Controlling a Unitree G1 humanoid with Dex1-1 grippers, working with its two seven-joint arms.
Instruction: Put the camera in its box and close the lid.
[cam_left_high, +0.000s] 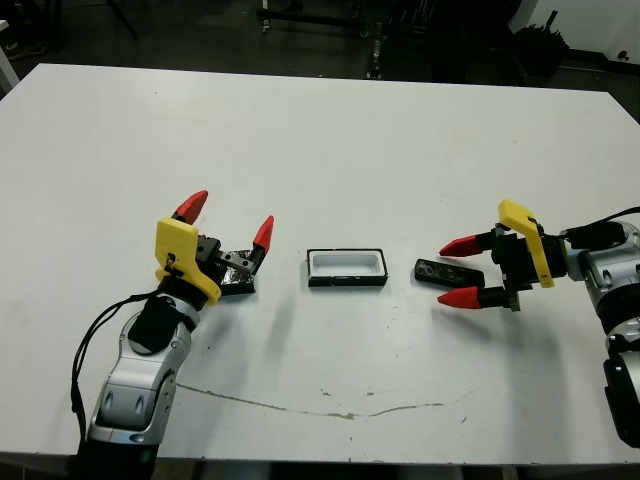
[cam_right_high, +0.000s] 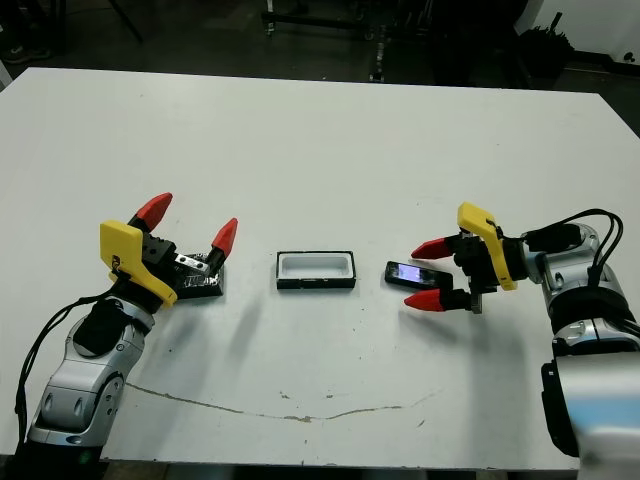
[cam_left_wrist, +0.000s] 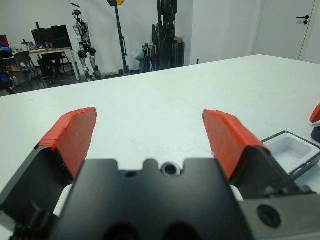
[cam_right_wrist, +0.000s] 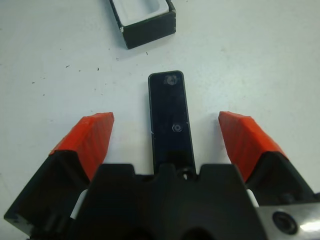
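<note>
The box (cam_left_high: 346, 268), a small black tray with white lining, lies open at the table's middle. Just right of it lies the camera (cam_left_high: 436, 272), a small flat black bar. My right gripper (cam_left_high: 460, 271) is open, one red finger on each side of the camera's right end; in the right wrist view the camera (cam_right_wrist: 171, 117) lies between the fingers (cam_right_wrist: 95, 132) without touching them. The lid (cam_right_high: 200, 283), a glossy black slab, lies left of the box, partly hidden under my left gripper (cam_left_high: 227, 220), which is open above it.
The white table (cam_left_high: 330, 150) runs wide behind the objects, and its front edge is close below my arms. A thin dark scratch line (cam_left_high: 330, 408) crosses the near surface. Dark equipment stands beyond the far edge.
</note>
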